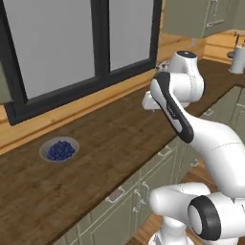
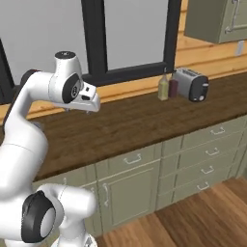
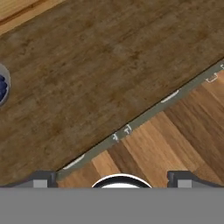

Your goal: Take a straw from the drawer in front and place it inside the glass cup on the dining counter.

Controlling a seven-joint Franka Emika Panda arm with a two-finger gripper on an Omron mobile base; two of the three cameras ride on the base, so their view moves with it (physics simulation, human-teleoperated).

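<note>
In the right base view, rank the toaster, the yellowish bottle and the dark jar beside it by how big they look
1. Toaster, largest.
2. Yellowish bottle, slimmer but about as tall.
3. Dark jar, smallest.
All three stand together, so nearness hardly skews this.

A dark wood worktop point(image 2: 144, 123) runs over sage-green cabinets point(image 2: 130, 193), with plank flooring point(image 2: 202, 217) at 5 o'clock. A black-framed window point(image 1: 98, 43) fills 12 o'clock above pale wood wall boards point(image 1: 72, 115). A wall cabinet point(image 2: 217, 19) hangs at 1 o'clock, its edges slightly blurred.
</note>
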